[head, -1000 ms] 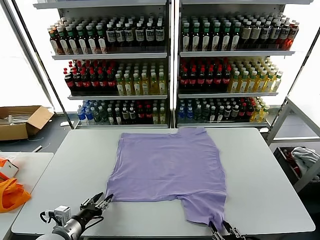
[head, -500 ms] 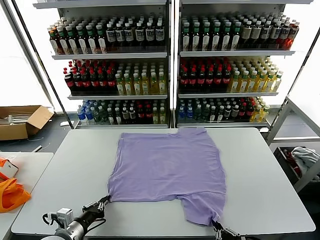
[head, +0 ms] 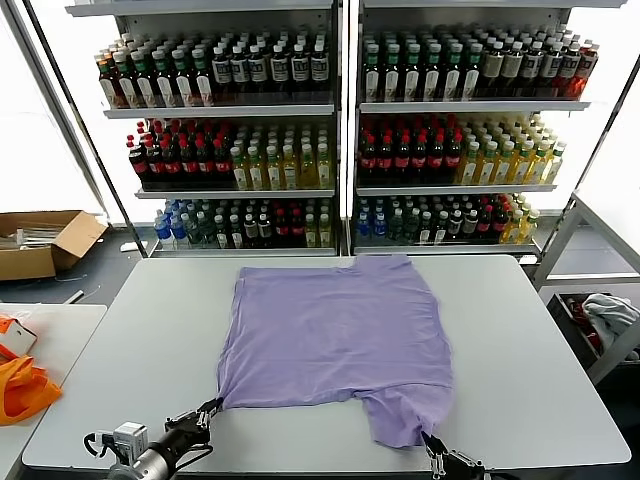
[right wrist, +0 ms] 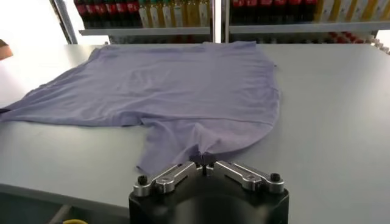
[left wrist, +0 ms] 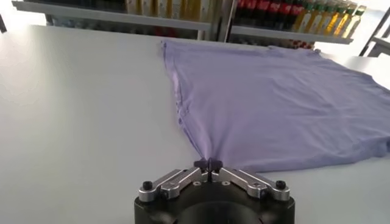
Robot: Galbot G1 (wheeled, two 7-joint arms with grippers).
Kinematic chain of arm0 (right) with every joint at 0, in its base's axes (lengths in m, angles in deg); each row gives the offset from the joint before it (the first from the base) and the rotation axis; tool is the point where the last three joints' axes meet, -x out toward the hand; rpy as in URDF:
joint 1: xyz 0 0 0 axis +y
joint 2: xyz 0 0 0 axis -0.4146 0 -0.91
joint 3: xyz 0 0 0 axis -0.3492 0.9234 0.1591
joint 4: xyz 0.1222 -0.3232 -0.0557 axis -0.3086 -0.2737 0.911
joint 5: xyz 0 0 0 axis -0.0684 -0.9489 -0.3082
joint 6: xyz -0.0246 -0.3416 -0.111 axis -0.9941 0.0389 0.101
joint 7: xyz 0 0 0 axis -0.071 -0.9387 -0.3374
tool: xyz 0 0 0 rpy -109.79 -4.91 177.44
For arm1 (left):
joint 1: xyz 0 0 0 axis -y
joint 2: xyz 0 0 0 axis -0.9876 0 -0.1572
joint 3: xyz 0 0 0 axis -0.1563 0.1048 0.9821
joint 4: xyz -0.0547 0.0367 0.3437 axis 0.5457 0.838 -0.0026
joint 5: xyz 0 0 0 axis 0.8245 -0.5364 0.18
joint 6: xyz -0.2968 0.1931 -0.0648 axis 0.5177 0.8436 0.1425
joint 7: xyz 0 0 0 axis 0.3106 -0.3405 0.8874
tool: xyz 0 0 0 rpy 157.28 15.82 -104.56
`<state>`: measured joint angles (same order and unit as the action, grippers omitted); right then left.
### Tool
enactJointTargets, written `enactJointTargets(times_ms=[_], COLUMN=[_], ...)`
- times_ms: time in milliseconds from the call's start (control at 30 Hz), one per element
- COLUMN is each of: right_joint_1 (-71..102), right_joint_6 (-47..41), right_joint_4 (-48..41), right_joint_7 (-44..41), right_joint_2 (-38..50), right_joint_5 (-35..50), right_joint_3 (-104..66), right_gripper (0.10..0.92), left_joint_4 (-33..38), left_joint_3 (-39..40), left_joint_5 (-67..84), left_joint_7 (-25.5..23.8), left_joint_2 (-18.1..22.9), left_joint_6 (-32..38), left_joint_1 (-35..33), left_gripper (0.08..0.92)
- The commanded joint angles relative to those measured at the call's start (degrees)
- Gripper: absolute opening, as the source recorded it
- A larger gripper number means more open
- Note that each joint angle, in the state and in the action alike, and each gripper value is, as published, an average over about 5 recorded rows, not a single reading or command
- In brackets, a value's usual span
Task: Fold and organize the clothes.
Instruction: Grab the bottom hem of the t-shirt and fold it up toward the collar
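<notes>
The lavender T-shirt (head: 335,335) lies spread flat on the grey surface (head: 520,340), plain side up, reaching away from both grippers toward the bottle shelves (head: 340,130).

In the head view the left gripper (head: 208,407) sits at the near edge of the surface, its tip meeting the shirt's near left corner, and the cloth is drawn into a small peak there. The right gripper (head: 434,447) is nearly cut off at the frame's lower border, just under the sleeve that hangs down toward it; from here its hold on the cloth is hard to judge.

The wrist views settle that. In the left wrist view the left gripper (left wrist: 209,164) has its fingers pinched together on the shirt corner, the T-shirt (left wrist: 274,97) fanning out from that pinch across the surface (left wrist: 79,103). In the right wrist view the right gripper (right wrist: 205,164) is likewise clamped on the edge of the sleeve, with the T-shirt (right wrist: 177,85) spreading beyond it and bare surface (right wrist: 329,109) alongside.

The head view shows the surroundings: an orange fabric item (head: 22,385) on a side table beyond the left gripper, a cardboard box (head: 45,243) on the floor farther off, and a white-grey cloth bundle (head: 610,312) in a rack beyond the right gripper.
</notes>
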<state>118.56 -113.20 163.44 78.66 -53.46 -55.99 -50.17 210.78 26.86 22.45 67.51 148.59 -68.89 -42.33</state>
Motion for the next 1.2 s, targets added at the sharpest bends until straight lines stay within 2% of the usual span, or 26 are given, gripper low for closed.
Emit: enactJointTargets(times_ms=[33, 267, 500, 767, 967, 1200], right_joint_1=[5.4, 6.4, -4.7, -19.5, -28.2, -38.7], right_joint_6=[1.2, 2.1, 5.9, 9.2, 9.5, 9.4], right_joint_4=[4.6, 6.1, 0.4, -7.8, -12.9, -21.2], right_joint_7=[0.1, 1.3, 6.1, 8.7, 10.3, 10.5], right_joint_2=[4.0, 5.0, 5.6, 6.5, 8.5, 10.7], right_joint_5=[4.1, 10.2, 16.3, 19.6, 22.1, 22.1], right_joint_3=[-1.9, -3.0, -0.8, 2.0, 3.9, 6.8], right_gripper=[0.107, 0.107, 0.107, 0.107, 0.107, 0.107], left_joint_4=[4.2, 7.7, 7.8, 2.4, -0.8, -7.1], left_joint_3=[-1.8, -4.2, -5.0, -3.3, -3.7, -2.0], left_joint_5=[-0.9, -3.6, -3.8, -1.5, 1.3, 3.3], left_joint_7=[-0.1, -1.1, -2.7, -5.3, -5.1, -5.1], left_joint_2=[0.4, -0.2, -1.7, -2.8, -4.2, -6.2], left_joint_6=[-0.4, -0.9, -0.9, -0.1, -0.5, -0.9], left_joint_1=[-0.9, -3.7, -5.3, 1.3, 6.1, 15.5], left_gripper=[0.102, 0.102, 0.102, 0.102, 0.102, 0.102])
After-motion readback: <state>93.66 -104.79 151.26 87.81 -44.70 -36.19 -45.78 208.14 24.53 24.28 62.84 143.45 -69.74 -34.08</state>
